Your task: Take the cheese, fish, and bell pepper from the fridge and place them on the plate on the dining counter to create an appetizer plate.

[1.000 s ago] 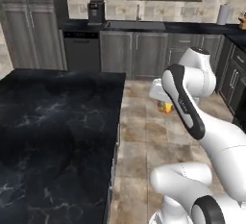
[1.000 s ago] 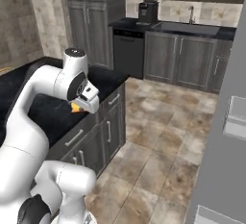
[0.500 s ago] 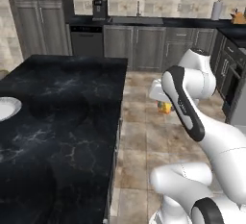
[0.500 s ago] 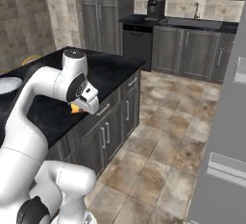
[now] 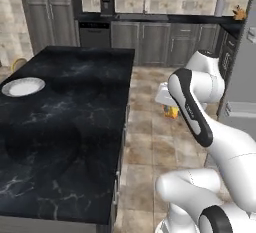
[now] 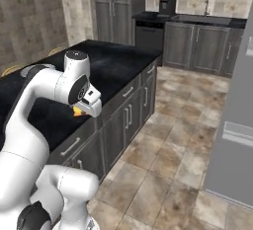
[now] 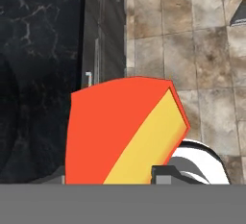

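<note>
My gripper (image 5: 169, 108) is shut on the cheese (image 5: 172, 112), an orange-yellow wedge with a red rind. It hangs over the tiled floor just past the right edge of the dining counter (image 5: 65, 127). From the right base view the cheese (image 6: 77, 111) peeks out under the hand, in front of the black top (image 6: 116, 63). The hand view has the cheese (image 7: 120, 131) close up, red side leftward, with one dark fingertip (image 7: 162, 174) against it. The white-grey plate (image 5: 22, 86) lies on the counter's far left. The grey fridge (image 6: 237, 100) stands to the right.
Grey cabinets with a coffee machine (image 5: 107, 4) line the back wall. A tiled floor aisle (image 6: 183, 145) runs between island and fridge. The island's drawer fronts and handles (image 6: 129, 115) face the aisle. A tan stool seat (image 5: 18, 63) shows at the counter's far left.
The whole scene has shifted as the base drove: the counter has slid right and the plate has come into view on the left. The cheese stays in the gripper.
</note>
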